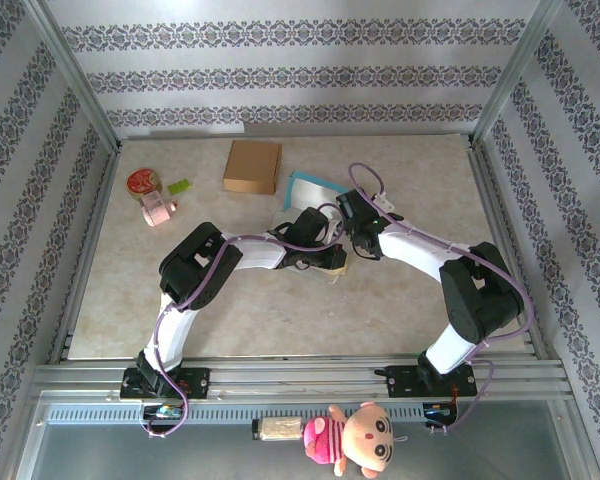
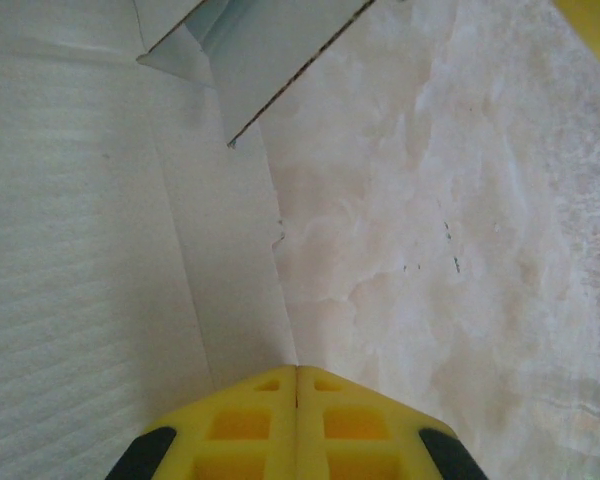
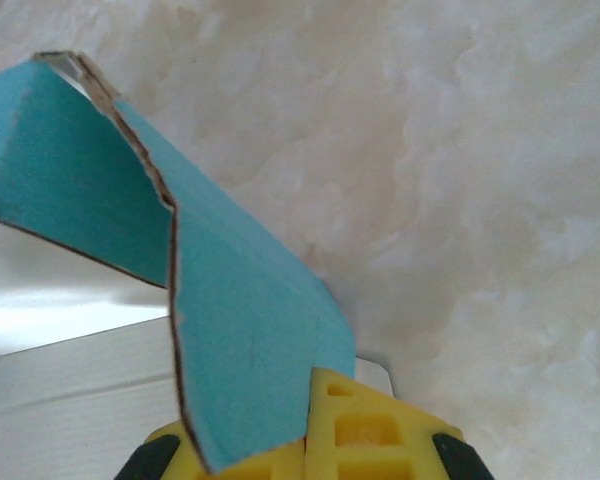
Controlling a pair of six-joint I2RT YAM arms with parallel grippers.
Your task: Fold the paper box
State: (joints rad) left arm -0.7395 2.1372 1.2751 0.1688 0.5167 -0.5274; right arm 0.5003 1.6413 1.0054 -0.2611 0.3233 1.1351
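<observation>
The paper box point(image 1: 310, 190), teal outside and white inside, lies part-unfolded at the table's middle, under both wrists. In the left wrist view my left gripper point(image 2: 296, 368) is shut, and the edge of the box's white panel point(image 2: 90, 250) runs straight into the seam between its yellow fingers. My right gripper point(image 3: 310, 375) is shut on a teal flap point(image 3: 240, 320) that bends up and leftward over its left finger, with a white panel point(image 3: 70, 400) below. From above, the left gripper point(image 1: 330, 262) and right gripper point(image 1: 342, 245) meet at the box's right edge.
A brown cardboard box point(image 1: 252, 165) stands just behind the paper box. A red tape roll point(image 1: 143, 182), a pink item point(image 1: 158, 210) and a small green item point(image 1: 179, 186) lie at the back left. Metal frame rails edge the marbled table point(image 1: 430, 310).
</observation>
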